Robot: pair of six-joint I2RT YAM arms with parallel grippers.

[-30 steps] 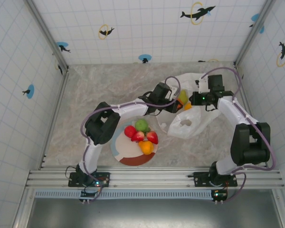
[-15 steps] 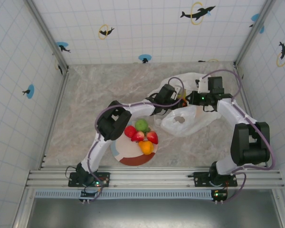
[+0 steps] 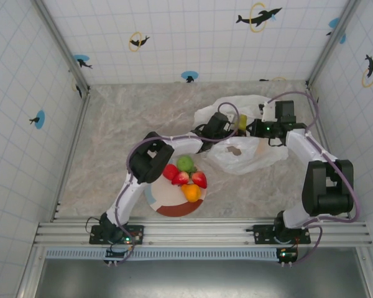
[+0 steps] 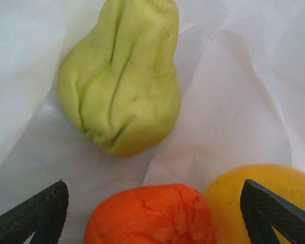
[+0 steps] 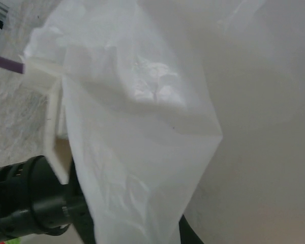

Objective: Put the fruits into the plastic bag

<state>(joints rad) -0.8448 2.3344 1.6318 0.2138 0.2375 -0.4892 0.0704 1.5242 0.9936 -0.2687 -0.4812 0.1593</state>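
Crinkly white plastic bag (image 3: 256, 159) lies toward the table's (image 3: 112, 124) far right corner, holding a yellow-green pear (image 4: 119, 76) and orange citrus ball (image 4: 150, 216). Green apple (image 3: 186, 163), strawberries (image 3: 181, 178) and orange (image 3: 191, 191) cluster by the near edge.

Left tool (image 3: 230, 127) and right tool (image 3: 253, 129) meet at the plastic bag (image 3: 252, 156).

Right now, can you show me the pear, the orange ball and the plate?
pear (image 4: 119, 81): left wrist view, middle of its wrinkly body.
orange ball (image 4: 150, 216): left wrist view, its bumpy top.
plate (image 3: 163, 200): top view, bare part near its left rim.
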